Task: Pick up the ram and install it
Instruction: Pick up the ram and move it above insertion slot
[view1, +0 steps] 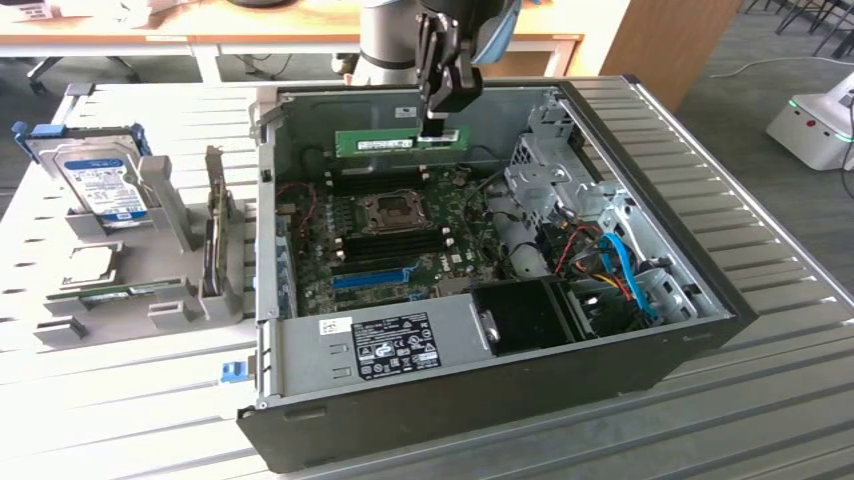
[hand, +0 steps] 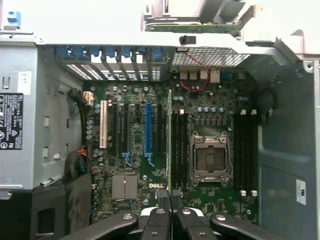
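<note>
This looks like a robotics lab in an office room. An open computer case (view1: 467, 400) sits on a ribbed metal table (view1: 747, 420), with wooden desks (view1: 267, 42) and carpet (view1: 774, 80) behind.

A pale grey ribbed metal surface (view1: 761, 400) fills the foreground under even indoor light. Behind it stands a light wooden desk (view1: 200, 25) on white legs, and a wooden panel (view1: 661, 40) rises toward the exterior view's right. Beyond lies grey carpeted floor (view1: 761, 65), where a white machine (view1: 809, 130) with a green light stands.
</note>
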